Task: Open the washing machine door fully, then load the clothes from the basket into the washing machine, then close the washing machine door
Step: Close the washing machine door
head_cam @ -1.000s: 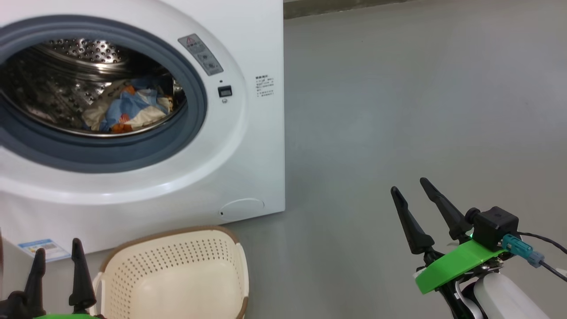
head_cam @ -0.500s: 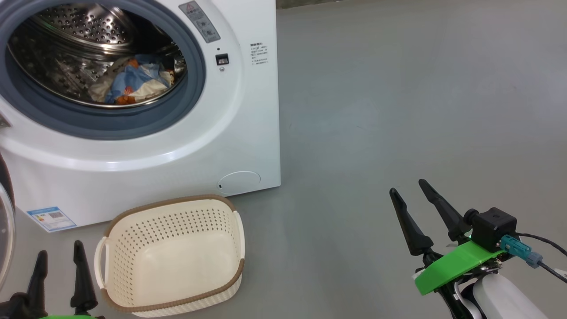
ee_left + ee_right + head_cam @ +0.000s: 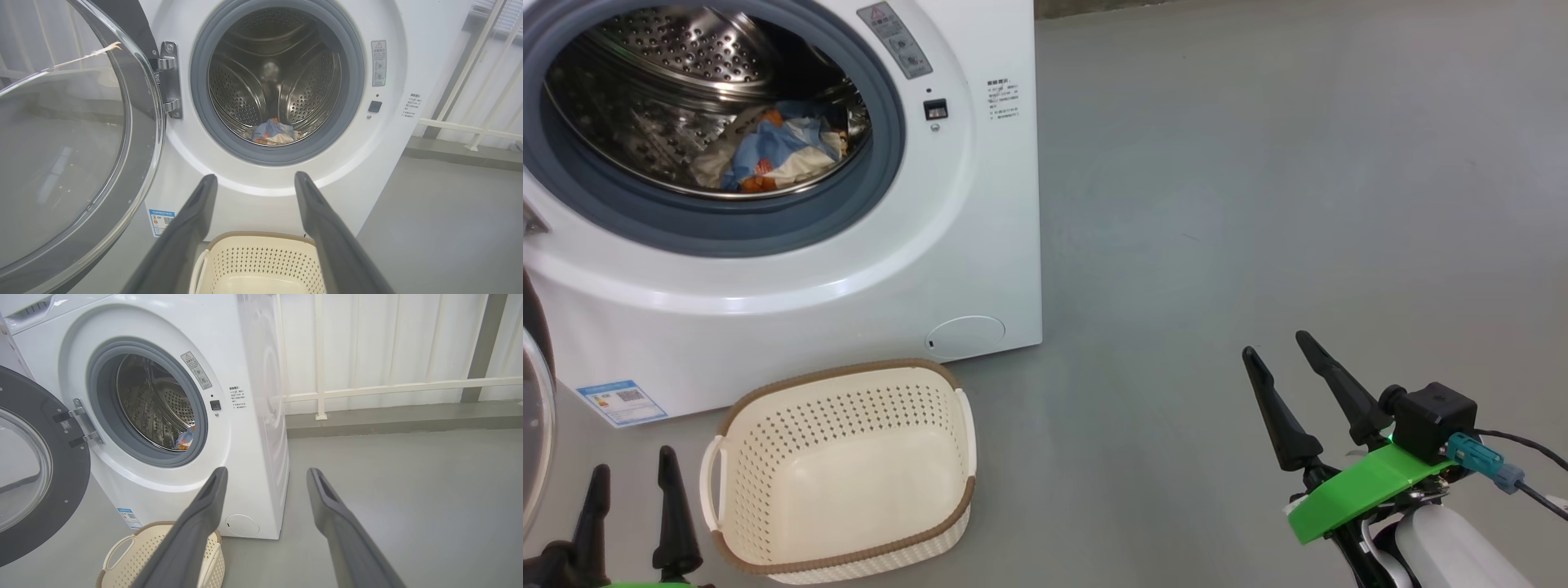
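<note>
The washing machine [image 3: 980, 204] stands on the grey floor [image 3: 1258, 163]. The washing machine door [image 3: 71, 473] is swung wide open at the left of the head view, and its black ring and clear glass face out into the room. The clothes [image 3: 768, 155] lie in a small heap at the bottom of the shiny drum [image 3: 645, 82]. They are blue and white with bits of orange. The basket [image 3: 849, 408] sits on the floor just in front of the machine, under the big round hole, and you can see its smooth bare bottom. The left claw [image 3: 635, 461] is up in the air, back from the basket and well above it. Its two dark fingers are spread apart and it holds nothing. The right claw [image 3: 1276, 343] is far off to the right, over bare floor and well apart from the machine. Its fingers are spread apart too, and it holds nothing. A blue sticker [image 3: 619, 402] is stuck low on the front of the machine, and a round white cap [image 3: 966, 336] sits near the bottom right corner.
</note>
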Tool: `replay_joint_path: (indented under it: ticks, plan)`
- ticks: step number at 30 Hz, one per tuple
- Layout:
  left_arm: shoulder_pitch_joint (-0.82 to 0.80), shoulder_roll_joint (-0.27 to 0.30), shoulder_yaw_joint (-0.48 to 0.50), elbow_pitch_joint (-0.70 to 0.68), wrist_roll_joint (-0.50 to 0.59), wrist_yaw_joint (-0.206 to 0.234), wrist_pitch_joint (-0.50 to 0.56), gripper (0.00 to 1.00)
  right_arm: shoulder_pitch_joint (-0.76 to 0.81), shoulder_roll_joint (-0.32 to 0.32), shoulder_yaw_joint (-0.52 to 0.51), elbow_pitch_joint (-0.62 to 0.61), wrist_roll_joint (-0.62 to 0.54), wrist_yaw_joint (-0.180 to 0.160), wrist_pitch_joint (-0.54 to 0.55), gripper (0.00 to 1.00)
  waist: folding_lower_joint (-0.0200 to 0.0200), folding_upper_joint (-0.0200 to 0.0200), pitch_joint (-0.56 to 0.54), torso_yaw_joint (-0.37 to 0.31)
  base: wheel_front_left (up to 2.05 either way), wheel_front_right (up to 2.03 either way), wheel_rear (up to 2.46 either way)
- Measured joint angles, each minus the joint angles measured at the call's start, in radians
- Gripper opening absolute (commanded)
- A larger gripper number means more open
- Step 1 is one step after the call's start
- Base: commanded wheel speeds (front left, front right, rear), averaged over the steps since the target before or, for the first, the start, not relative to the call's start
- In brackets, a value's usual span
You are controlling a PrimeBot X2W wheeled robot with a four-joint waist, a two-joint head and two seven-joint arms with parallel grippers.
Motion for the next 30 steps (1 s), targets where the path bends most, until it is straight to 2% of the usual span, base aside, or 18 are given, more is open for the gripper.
replay_joint_path:
  ticks: [16, 30]
  plan:
    - [-0.010, 0.000, 0.000, 0.005, 0.002, 0.000, 0.000, 1.00, 0.000, 0.000, -0.002, 0.002, 0.001, 0.000, 0.000, 1.00, 0.0000, 0.0000, 0.003, 0.010, 0.00, 0.00, 0.00]
    - [-0.010, -0.018, 0.029, 0.005, 0.050, -0.002, 0.000, 1.00, 0.000, 0.000, -0.003, 0.002, 0.001, 0.000, 0.000, 1.00, 0.0000, 0.0000, -0.002, 0.097, 0.00, 0.00, 0.00]
